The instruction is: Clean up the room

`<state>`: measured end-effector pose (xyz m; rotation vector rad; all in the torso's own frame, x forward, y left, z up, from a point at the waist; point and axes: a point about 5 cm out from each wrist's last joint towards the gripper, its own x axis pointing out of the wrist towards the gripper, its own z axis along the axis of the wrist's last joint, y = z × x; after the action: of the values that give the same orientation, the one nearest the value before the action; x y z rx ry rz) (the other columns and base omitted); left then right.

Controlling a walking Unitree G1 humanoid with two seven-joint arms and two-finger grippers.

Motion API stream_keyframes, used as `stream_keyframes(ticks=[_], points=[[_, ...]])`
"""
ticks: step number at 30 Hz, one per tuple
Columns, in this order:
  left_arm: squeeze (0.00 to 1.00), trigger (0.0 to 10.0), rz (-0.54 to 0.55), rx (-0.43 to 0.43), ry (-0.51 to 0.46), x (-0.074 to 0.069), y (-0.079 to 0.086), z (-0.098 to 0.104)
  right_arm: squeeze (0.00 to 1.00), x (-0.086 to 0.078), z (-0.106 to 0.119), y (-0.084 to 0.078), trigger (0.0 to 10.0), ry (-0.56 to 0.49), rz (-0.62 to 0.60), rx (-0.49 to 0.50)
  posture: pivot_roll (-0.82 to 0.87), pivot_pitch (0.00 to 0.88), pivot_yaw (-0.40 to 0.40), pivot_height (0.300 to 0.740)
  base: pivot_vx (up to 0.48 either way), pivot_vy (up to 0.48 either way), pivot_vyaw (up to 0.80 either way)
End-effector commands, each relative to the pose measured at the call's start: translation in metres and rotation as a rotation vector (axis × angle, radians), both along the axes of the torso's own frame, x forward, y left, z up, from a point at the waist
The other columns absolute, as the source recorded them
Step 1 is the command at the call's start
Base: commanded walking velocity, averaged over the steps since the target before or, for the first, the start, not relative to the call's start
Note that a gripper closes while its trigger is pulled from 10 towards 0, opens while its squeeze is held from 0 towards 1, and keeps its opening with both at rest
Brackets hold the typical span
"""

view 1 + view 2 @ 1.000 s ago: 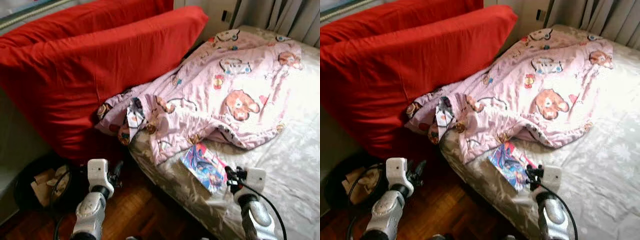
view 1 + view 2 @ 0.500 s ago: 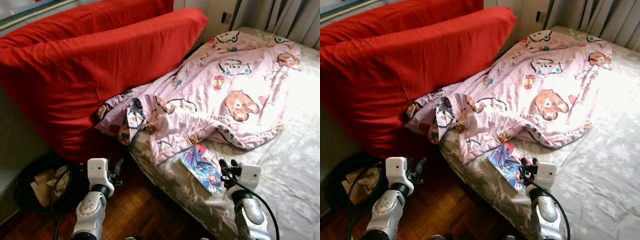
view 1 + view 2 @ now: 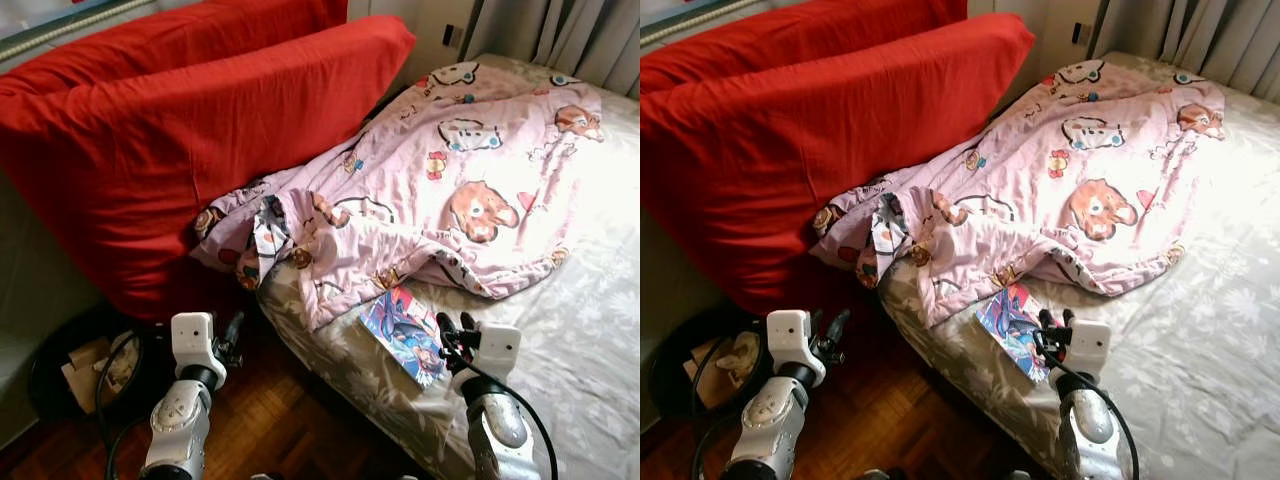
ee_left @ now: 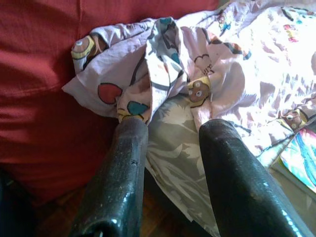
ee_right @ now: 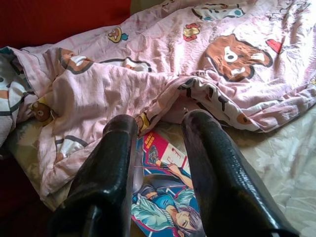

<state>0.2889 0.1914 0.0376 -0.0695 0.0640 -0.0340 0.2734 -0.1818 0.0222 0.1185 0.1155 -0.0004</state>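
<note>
Right claw (image 5: 158, 148): open and empty; you have it poised just over the comic book (image 3: 405, 335), fingers straddling it, likely to pick it up.
Comic book: flat on the bed (image 3: 590, 330), its top edge just beside the pink blanket (image 3: 470, 190).
Left claw (image 4: 170, 148): open, holding nothing, idle beside the bed, well apart from the comic book.

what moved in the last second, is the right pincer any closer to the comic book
Yes. The right pincer has shifted toward the robot's left along the bed edge and now sits right beside the comic book, fingers open with the cover showing between them. Nothing has been taken hold of. The left pincer barely moved, open over the floor. The pink blanket, red pillows and the book lie as before.
</note>
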Motion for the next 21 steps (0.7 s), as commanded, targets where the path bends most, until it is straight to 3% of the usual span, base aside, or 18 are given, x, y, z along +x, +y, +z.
stream_keyframes(ticks=[1,6,13,21], points=[[0.0,10.0,0.009,-0.003,0.017,-0.003,0.0007,-0.0028,0.0,-0.0038,-0.0039,0.0042,10.0,0.031,0.019,-0.017,0.01,0.189,0.021,0.74,0.0,0.0,0.0],[0.0,10.0,0.009,-0.002,0.015,-0.0028,0.0011,-0.0021,0.0,-0.003,-0.0069,0.0044,10.0,0.066,0.027,-0.028,0.01,0.195,0.02,0.731,0.0,0.0,0.0],[0.0,10.0,0.009,-0.005,0.018,-0.0044,-0.0002,-0.0029,0.0,-0.0041,-0.0088,0.0053,10.0,0.08,0.051,-0.044,0.01,0.202,0.02,0.686,0.0,0.0,0.0],[0.0,10.0,0.005,-0.003,0.023,-0.0049,-0.0004,-0.0031,0.0,-0.0052,-0.0112,0.0087,10.0,0.081,0.051,-0.039,0.01,0.205,0.024,0.686,0.0,0.0,0.0]])
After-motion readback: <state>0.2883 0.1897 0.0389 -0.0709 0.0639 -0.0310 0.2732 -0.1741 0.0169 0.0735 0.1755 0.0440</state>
